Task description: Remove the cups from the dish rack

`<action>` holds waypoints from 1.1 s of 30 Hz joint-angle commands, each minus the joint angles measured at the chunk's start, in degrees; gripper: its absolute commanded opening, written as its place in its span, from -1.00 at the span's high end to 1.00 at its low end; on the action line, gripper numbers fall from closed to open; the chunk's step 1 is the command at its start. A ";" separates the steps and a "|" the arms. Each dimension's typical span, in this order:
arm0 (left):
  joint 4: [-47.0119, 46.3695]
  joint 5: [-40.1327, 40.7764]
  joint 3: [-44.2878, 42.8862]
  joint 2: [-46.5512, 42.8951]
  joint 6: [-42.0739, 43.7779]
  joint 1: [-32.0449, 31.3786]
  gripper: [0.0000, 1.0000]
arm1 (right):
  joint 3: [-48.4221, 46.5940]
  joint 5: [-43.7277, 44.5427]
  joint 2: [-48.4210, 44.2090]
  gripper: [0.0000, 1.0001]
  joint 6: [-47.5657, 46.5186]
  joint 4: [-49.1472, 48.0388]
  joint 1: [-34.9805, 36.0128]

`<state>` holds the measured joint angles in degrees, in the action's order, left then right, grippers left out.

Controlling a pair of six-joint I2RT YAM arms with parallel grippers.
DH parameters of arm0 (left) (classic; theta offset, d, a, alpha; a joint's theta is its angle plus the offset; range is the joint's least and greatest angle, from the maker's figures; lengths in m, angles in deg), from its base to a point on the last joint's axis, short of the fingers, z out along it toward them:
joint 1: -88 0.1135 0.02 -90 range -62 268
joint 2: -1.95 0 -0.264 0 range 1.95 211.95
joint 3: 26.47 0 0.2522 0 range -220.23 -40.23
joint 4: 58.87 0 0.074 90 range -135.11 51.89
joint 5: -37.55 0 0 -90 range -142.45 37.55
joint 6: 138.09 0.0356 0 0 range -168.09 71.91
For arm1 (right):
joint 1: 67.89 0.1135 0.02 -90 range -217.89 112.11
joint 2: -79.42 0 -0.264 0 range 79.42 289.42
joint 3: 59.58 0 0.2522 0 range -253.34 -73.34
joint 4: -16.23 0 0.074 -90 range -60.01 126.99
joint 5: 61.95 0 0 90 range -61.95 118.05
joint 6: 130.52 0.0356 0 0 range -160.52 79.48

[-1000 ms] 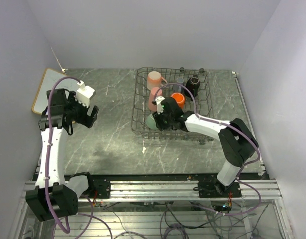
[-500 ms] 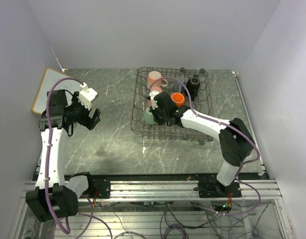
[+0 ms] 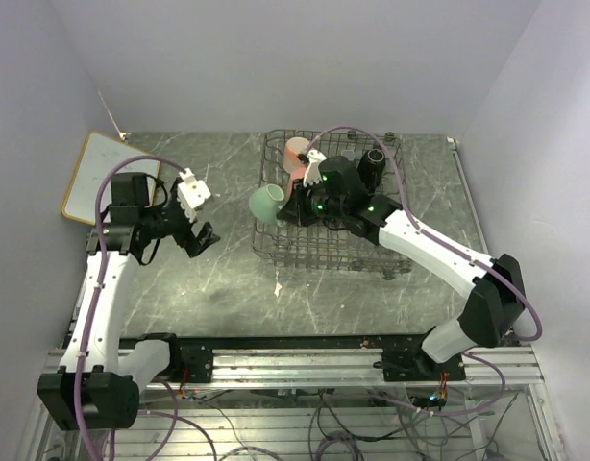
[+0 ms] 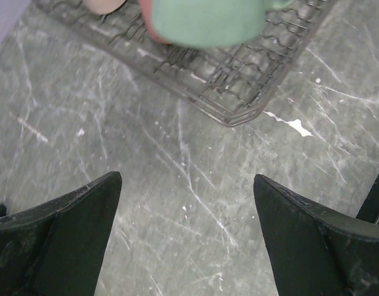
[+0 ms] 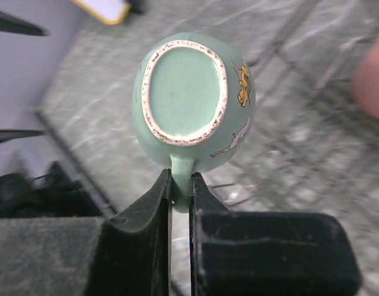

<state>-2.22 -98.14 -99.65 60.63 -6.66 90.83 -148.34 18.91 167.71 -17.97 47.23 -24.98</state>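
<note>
My right gripper (image 5: 180, 185) is shut on the handle of the mint green mug (image 5: 192, 98) and holds it in the air over the left edge of the dish rack (image 3: 276, 245), its base toward the wrist camera. The mug (image 3: 266, 203) and the right gripper (image 3: 293, 205) also show in the top view. The mug's side shows at the top of the left wrist view (image 4: 208, 21). In the rack I see a pale pink mug (image 3: 297, 151), a pink tumbler (image 3: 297, 180), a clear glass and a black mug (image 3: 374, 159); the orange cup is hidden by the arm. My left gripper (image 3: 204, 237) is open and empty, left of the rack.
A wood-framed whiteboard (image 3: 91, 173) lies at the far left of the marble table. A rack corner (image 4: 229, 117) shows in the left wrist view above bare tabletop. White walls close in the back and sides.
My right gripper has lifted the mint green mug up out of the rack and carried it left and back. My left arm has swung right toward the rack, gripper still open.
</note>
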 commanded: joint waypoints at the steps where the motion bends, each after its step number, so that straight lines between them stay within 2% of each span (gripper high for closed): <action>1: -0.54 0.61 0.21 -3.47 5.41 -5.89 -0.99 | 4.72 -18.61 -3.68 1.00 16.77 -11.68 0.34; 4: -2.34 1.29 3.57 -8.11 8.17 -7.48 -0.99 | 11.50 -24.30 -5.83 1.00 26.88 -21.21 0.36; 8: -4.53 0.56 6.98 -14.37 10.44 -7.91 -0.98 | 19.69 -30.47 -7.50 1.00 40.60 -38.47 0.41; 12: -3.69 -3.73 8.24 -19.54 14.35 -7.93 -0.77 | 24.53 -33.00 -8.32 1.00 50.55 -52.09 0.79; 18: -13.65 -6.71 9.77 -23.47 5.48 -7.93 -0.69 | 24.36 -32.66 -8.74 1.00 54.08 -54.89 3.41; 25: -21.41 -6.99 9.60 -25.01 0.15 -7.92 -0.56 | 25.66 -29.19 -8.04 1.00 58.99 -61.54 7.01; 30: -19.95 -8.00 8.94 -24.14 1.45 -7.93 -0.33 | 25.61 -26.80 -6.80 1.00 62.97 -67.51 10.01; 33: -15.86 -9.69 8.33 -22.98 3.69 -7.93 -0.02 | 25.27 -25.20 -5.59 1.00 64.64 -70.09 11.55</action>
<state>-19.85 -104.32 -90.16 36.37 -5.00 83.27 -122.27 -8.79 161.20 43.03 -13.71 -15.14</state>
